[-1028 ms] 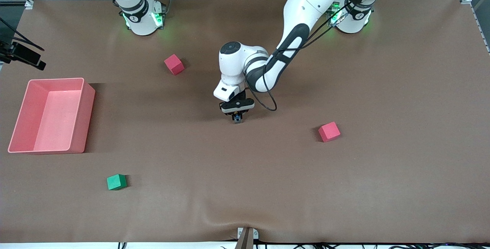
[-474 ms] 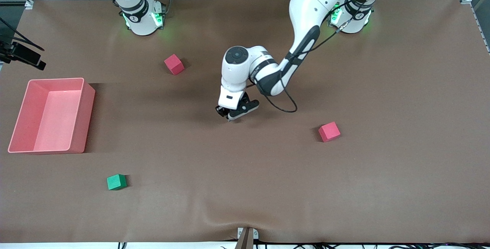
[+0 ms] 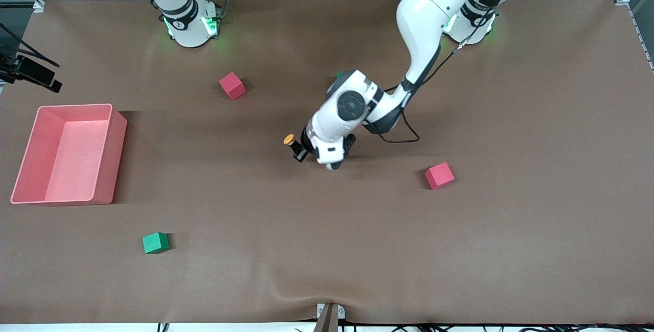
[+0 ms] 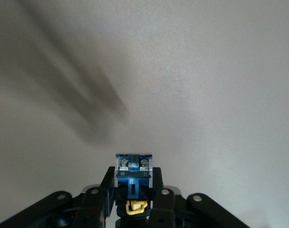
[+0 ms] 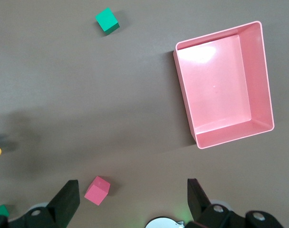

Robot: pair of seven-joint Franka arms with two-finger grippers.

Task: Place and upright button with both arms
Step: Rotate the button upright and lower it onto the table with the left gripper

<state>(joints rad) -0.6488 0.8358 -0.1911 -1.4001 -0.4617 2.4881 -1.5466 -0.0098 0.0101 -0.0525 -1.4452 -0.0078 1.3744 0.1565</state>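
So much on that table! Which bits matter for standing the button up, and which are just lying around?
In the job:
button, held in the left gripper
right gripper, waiting high above the table

Lying about:
pink bin
two pink cubes
two green cubes

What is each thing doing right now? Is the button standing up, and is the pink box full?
button: held sideways in the air, orange cap pointing out.
left pincer: shut on the button, over mid-table.
right pincer: open, waiting up high.
pink bin: upright, empty.
two green cubes: resting on the table.

Orange-capped button (image 3: 293, 144) sideways in left hand (image 3: 301, 149)
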